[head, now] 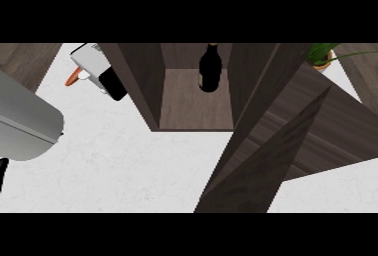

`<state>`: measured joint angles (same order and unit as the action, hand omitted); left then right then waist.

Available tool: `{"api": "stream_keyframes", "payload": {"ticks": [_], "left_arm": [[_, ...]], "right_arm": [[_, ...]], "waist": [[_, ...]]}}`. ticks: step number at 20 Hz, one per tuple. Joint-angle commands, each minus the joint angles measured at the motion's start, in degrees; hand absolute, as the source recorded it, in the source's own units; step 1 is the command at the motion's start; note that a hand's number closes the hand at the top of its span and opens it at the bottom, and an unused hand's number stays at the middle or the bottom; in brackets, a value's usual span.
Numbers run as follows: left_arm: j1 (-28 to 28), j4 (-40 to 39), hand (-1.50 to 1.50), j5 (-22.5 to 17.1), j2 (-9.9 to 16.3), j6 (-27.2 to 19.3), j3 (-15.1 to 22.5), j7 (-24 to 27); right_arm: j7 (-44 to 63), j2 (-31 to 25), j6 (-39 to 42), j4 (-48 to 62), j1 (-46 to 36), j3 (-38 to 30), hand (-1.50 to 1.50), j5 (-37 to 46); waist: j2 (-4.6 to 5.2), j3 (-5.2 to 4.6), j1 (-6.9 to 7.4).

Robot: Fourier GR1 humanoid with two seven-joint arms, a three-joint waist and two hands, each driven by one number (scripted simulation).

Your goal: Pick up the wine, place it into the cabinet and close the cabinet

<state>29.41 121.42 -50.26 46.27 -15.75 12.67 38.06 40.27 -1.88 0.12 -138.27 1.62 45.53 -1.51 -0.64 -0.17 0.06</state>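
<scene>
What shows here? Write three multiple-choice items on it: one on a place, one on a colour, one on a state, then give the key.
1. Where is the wine bottle?
A. lying on the counter
B. standing inside the cabinet
C. held above the cabinet

2. What colour is the counter?
A. red
B. green
C. white

3. How is the cabinet door?
A. swung open
B. fully shut
C. taken off and laid flat

Key:
1 B, the dark bottle stands upright on the cabinet's floor, towards the back.
2 C, the top is pale white around the cabinet.
3 A, the door angles out at the right, leaving the inside in view.
</scene>
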Motion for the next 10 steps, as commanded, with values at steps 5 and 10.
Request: {"api": "stream_keyframes", "payload": {"ticks": [5,10], "left_arm": [[-1.41,-1.75,-1.50,-5.19,0.95,5.43,-5.25,-3.51],[-2.74,-0.56,-1.50,-4.31,-0.44,4.55,-3.89,-5.01]], "right_arm": [[1.06,1.72,-11.47,1.26,-13.64,11.69,1.50,9.50],[2.12,1.56,-19.05,6.21,-24.10,9.80,1.50,8.68]], "waist": [[0.21,-0.03,0.35],[0.39,-0.04,1.01]]}}
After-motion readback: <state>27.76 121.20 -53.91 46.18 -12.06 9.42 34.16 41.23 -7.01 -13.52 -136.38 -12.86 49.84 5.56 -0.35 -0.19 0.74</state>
